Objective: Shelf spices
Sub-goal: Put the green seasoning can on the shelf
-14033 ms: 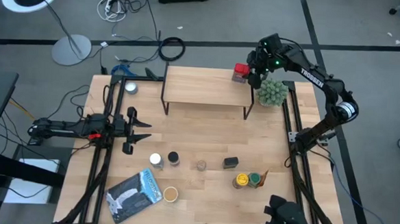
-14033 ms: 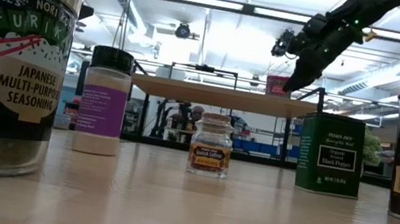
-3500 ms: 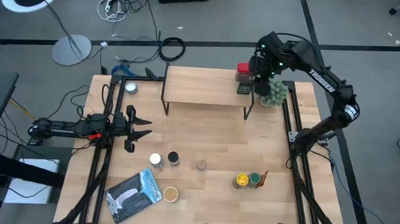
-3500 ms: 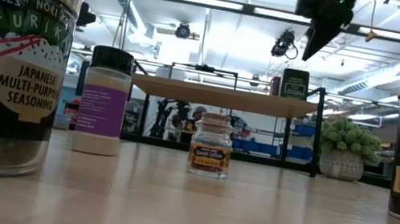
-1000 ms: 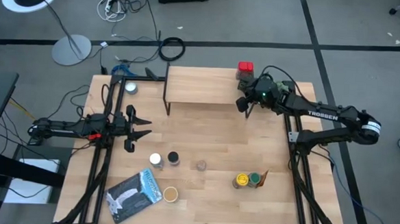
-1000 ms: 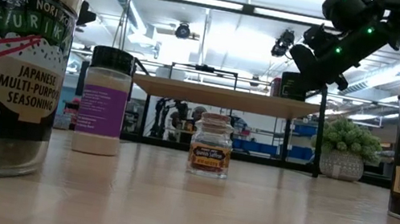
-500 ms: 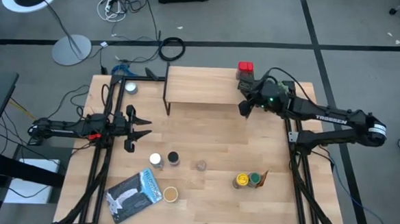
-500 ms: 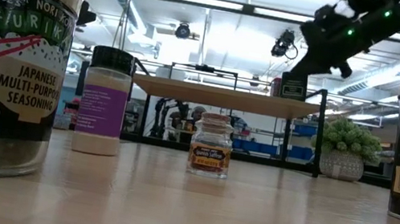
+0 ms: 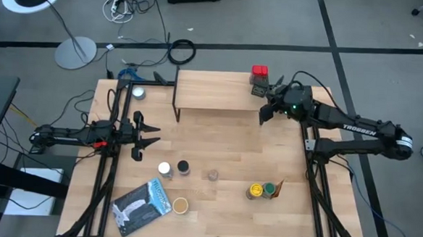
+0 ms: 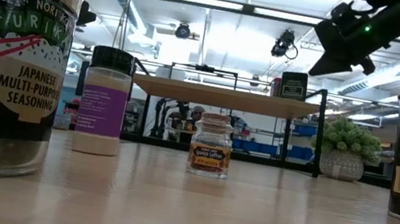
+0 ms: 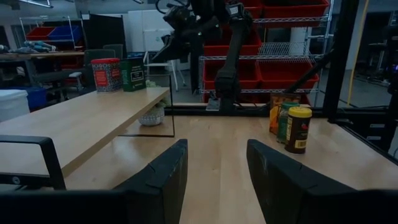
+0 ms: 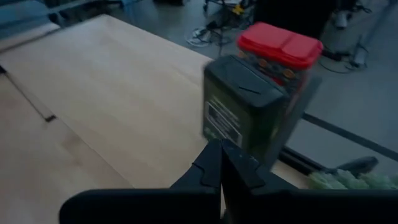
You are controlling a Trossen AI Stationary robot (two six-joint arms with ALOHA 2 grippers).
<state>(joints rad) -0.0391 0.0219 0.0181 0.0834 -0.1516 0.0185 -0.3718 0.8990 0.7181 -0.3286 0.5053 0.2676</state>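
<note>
The shelf (image 9: 216, 92) stands at the table's far side. On its right end rest a dark green tin (image 12: 245, 109) and, behind it, a red-lidded jar (image 12: 280, 46); both also show from above, the jar (image 9: 259, 72) and the tin (image 9: 257, 87). My right gripper (image 9: 262, 117) is shut and holds nothing. It hangs in the air just off the shelf's near right corner, above shelf height in the low view (image 10: 323, 66). My left gripper (image 9: 151, 139) waits open at the table's left side. More spices stand on the near half of the table.
On the near table stand a white-lidded jar (image 9: 164, 168), a black-lidded jar (image 9: 183, 167), a small glass jar (image 9: 213, 175), a tan-lidded one (image 9: 181, 204), and yellow (image 9: 255, 190) and green (image 9: 269, 188) tins. A silver pouch (image 9: 143, 206) lies near left. A potted plant (image 10: 344, 148) stands right of the shelf.
My right gripper, now shut and empty, has drawn back from the shelf's right end toward the table's right edge and risen a little. The green tin has gone from the table onto the shelf; the red-lidded jar stays where it was on the shelf.
</note>
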